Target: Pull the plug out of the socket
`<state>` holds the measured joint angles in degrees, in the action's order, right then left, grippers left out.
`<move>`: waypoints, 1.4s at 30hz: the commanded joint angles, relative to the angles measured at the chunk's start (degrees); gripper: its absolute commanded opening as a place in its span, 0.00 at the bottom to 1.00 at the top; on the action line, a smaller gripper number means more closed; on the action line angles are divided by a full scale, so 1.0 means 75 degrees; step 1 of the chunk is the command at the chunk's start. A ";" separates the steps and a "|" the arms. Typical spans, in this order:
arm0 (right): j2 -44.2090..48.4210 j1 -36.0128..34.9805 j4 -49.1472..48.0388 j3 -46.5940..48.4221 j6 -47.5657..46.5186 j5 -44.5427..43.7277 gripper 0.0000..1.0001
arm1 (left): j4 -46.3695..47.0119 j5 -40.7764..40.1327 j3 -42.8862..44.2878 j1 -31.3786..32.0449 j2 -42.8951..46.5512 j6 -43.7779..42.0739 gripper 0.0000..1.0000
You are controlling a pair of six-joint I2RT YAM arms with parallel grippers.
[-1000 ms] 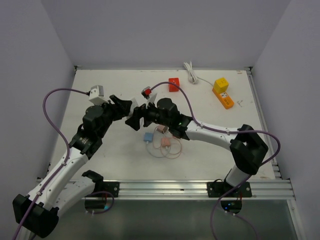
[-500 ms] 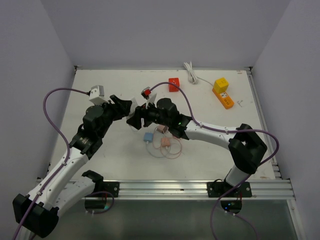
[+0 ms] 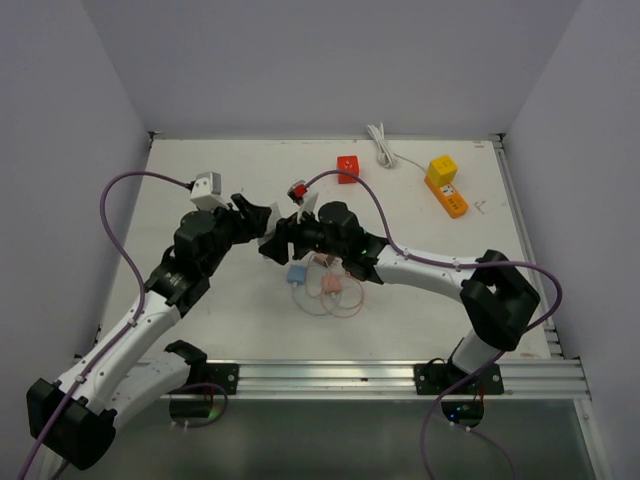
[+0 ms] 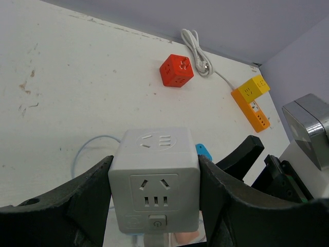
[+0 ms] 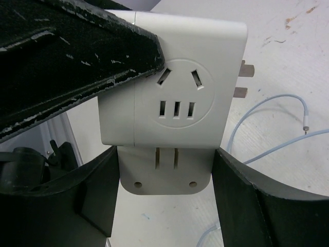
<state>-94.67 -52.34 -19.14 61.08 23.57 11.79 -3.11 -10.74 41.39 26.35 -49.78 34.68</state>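
Observation:
A white cube socket is held above the table between my left gripper's black fingers, which press on its two sides. In the right wrist view the socket has a white plug seated in its lower face, with two metal prongs showing on its right side. My right gripper is shut on the plug, one finger on each side. In the top view both grippers meet at the socket over the middle of the table.
A red cube socket, a white coiled cable, a yellow cube and an orange strip lie at the back. A blue piece, a pink piece and thin looped cable lie under the right arm.
Both arms have shifted a little to the right together, with the socket and plug still held between them. The plug remains in the socket.

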 commanded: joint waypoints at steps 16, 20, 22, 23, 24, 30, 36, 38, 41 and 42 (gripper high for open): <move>0.0411 -0.0229 0.1941 -0.1149 0.0467 0.0328 0.01 | 0.2268 -0.2986 0.0529 -0.0290 -0.0288 -0.0662 0.00; 0.0705 -0.0229 0.2889 -0.0902 -0.0013 -0.0866 0.01 | 0.1214 -0.2904 0.0657 -0.0290 -0.0674 -0.0510 0.00; 0.0787 -0.0217 0.3369 -0.0785 -0.0107 -0.1547 0.01 | 0.0793 -0.2775 0.0716 -0.0290 -0.1036 -0.0394 0.00; 0.0892 -0.0182 0.3511 -0.0761 -0.0154 -0.1862 0.02 | 0.0431 -0.2728 0.0728 -0.0290 -0.1155 -0.0370 0.00; 0.0927 -0.0170 0.3756 -0.0749 -0.0166 -0.2318 0.02 | 0.0102 -0.2647 0.0740 -0.0290 -0.1283 -0.0323 0.00; 0.1256 0.0122 0.4237 -0.0878 -0.0085 -0.3305 0.04 | -0.0861 -0.2260 0.0856 -0.0302 -0.2384 -0.0369 0.01; 0.1314 0.0883 0.4672 -0.1124 0.0384 -0.3729 0.04 | -0.1389 -0.2269 0.1055 -0.0314 -0.3286 -0.0428 0.02; 0.1361 0.1200 0.4696 -0.1311 0.0524 -0.3717 0.04 | -0.1588 -0.2387 0.1196 -0.0314 -0.3510 -0.0498 0.03; 0.1315 0.1446 0.4778 -0.1429 0.0583 -0.3798 0.04 | -0.1916 -0.2668 0.1465 -0.0314 -0.3955 -0.0569 0.03; 0.1291 0.1470 0.4848 -0.1441 0.0595 -0.3799 0.04 | -0.1986 -0.2797 0.1536 -0.0314 -0.4189 -0.0592 0.03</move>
<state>-86.50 -42.02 15.31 51.00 26.22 -14.22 -16.40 -27.99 48.60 24.16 -78.94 30.85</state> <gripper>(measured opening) 0.667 0.640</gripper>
